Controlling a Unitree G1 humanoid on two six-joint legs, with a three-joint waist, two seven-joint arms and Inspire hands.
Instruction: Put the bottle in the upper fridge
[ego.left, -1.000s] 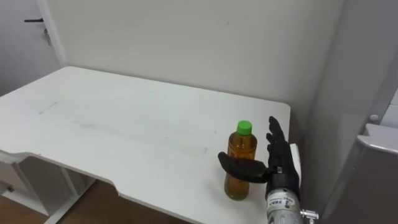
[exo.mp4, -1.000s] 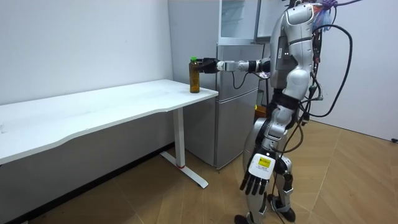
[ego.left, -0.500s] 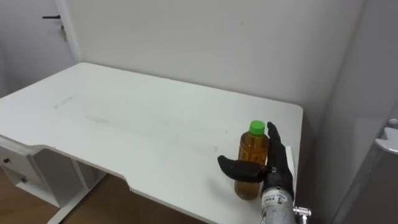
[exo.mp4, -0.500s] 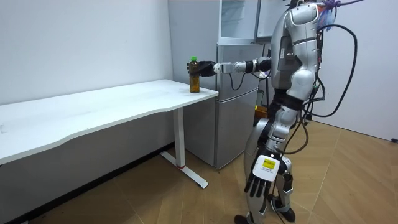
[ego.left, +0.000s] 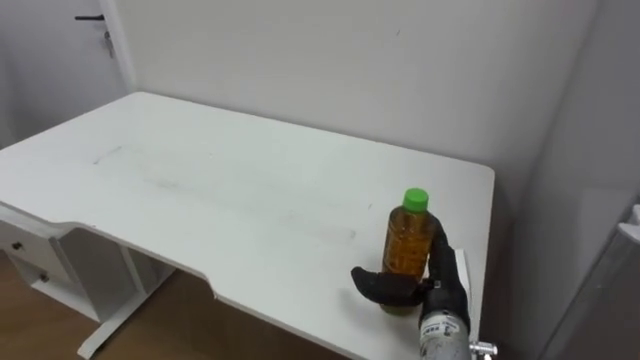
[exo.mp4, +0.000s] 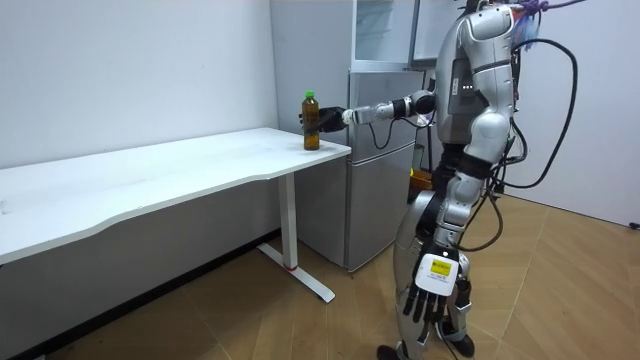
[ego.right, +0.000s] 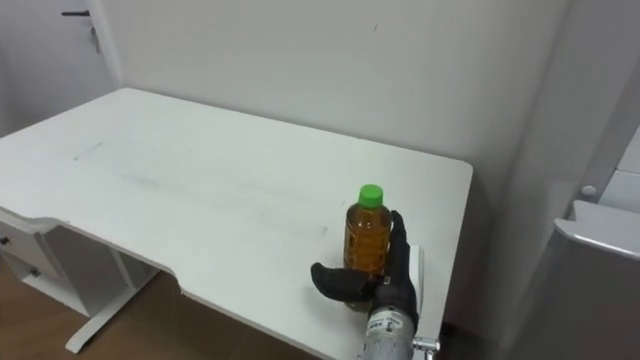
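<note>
Bottle (ego.left: 408, 240) stands on table (ego.left: 200, 190), right robot hand (ego.left: 384, 288) open beside its base.

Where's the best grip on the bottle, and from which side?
Around the wide lower body of the bottle, coming in level from the table's near right corner. It stands upright close to that edge, and the green cap end is narrower. The right hand is open there, thumb in front, fingers behind. The left hand hangs open at the robot's side.
</note>
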